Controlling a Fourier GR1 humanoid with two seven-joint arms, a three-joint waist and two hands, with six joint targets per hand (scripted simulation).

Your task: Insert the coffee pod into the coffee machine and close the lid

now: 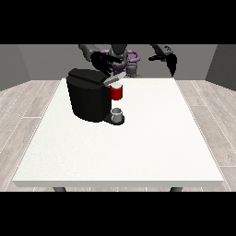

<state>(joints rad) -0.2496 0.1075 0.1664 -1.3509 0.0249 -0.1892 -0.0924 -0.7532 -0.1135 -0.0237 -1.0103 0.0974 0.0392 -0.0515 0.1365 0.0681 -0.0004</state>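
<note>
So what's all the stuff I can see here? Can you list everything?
coffee machine: one, black, on the table's left part, nearer the robot's side
lid: one, light grey, tilted open above the red part
red part: one, red, at the machine's front, above the cup
cup: one, grey, on the machine's base at its front
table: one, white, large, fills the middle
floor: light wood planks, all around the table
hand at the view's left: one, black, just above the machine's lid
hand at the view's right: one, black, raised in the air, away from the machine
</note>
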